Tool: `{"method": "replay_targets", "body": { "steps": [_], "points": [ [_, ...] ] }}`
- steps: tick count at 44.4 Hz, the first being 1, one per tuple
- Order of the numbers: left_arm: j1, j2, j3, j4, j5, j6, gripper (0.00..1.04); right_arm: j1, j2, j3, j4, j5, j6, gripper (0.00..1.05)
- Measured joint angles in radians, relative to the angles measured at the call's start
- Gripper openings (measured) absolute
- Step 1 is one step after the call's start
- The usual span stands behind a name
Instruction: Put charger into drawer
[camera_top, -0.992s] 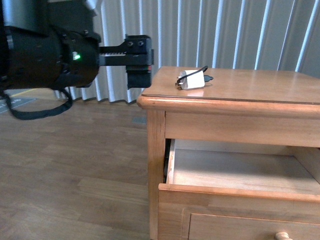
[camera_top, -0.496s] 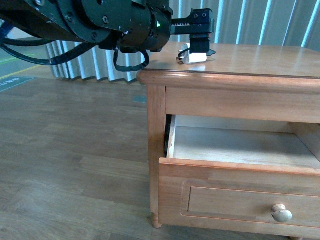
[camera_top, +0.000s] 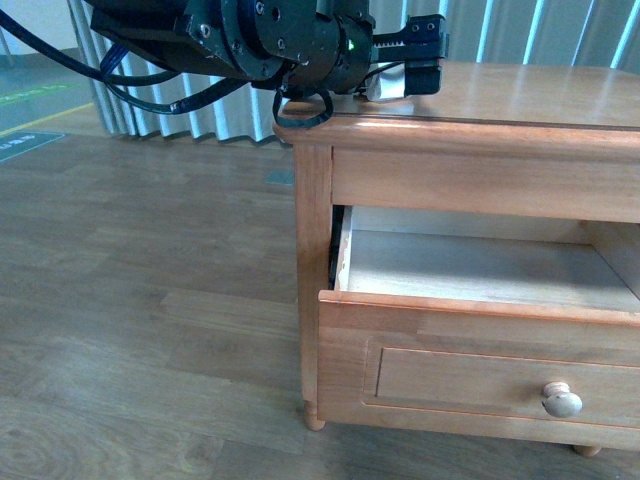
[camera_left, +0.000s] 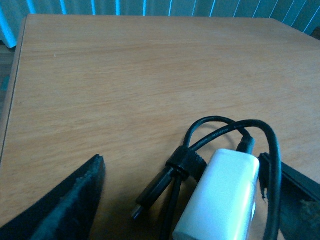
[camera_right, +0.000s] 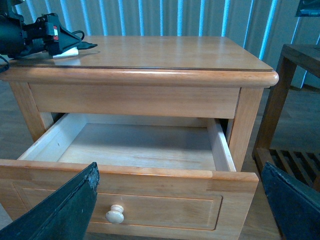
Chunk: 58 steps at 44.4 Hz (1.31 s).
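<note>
The white charger (camera_left: 220, 200) with its looped black cable (camera_left: 227, 125) lies on the cabinet top (camera_left: 125, 75), near the top's left front corner in the front view. My left gripper (camera_left: 182, 162) is open, with its jaws on either side of the charger and apart from it. In the front view the left gripper (camera_top: 405, 65) hides most of the charger (camera_top: 385, 90). The top drawer (camera_top: 480, 365) is pulled out, with pale wood inside and a round pale knob (camera_top: 561, 400). My right gripper (camera_right: 179, 172) is open and empty, in front of the drawer front (camera_right: 150, 197).
A darker wooden rack (camera_right: 295, 100) stands beside the cabinet, seen in the right wrist view. Vertical blinds (camera_top: 540, 30) hang behind. Wood floor (camera_top: 150, 300) spreads to the cabinet's left. The left arm's cables (camera_top: 150, 75) hang by the cabinet's corner.
My left arm has moved right over the cabinet top until its open jaws stand around the charger. The front view has shifted, and more of the drawer front and its knob show.
</note>
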Motion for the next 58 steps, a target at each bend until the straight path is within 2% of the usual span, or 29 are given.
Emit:
{"method": "replay_targets", "body": {
  "steps": [6,8,14,23,28,42,58],
  "points": [
    [-0.001,0.015,0.026,-0.011,0.012,-0.006,0.76,0.0,0.0,0.0,0.0,0.0,0.0,0.96],
    [-0.002,0.018,0.03,-0.014,0.021,-0.011,0.65,0.0,0.0,0.0,0.0,0.0,0.0,0.96],
    [-0.006,0.018,0.027,-0.008,0.029,-0.026,0.47,0.0,0.0,0.0,0.0,0.0,0.0,0.96],
    [-0.014,-0.016,-0.032,0.04,0.029,-0.056,0.36,0.0,0.0,0.0,0.0,0.0,0.0,0.96],
    [-0.027,-0.058,-0.087,0.065,0.025,-0.063,0.25,0.0,0.0,0.0,0.0,0.0,0.0,0.96],
    [-0.111,-0.294,-0.356,0.152,-0.043,-0.063,0.24,0.0,0.0,0.0,0.0,0.0,0.0,0.96],
    [-0.211,-0.441,-0.597,0.203,-0.018,-0.064,0.24,0.0,0.0,0.0,0.0,0.0,0.0,0.96]
  ]
}}
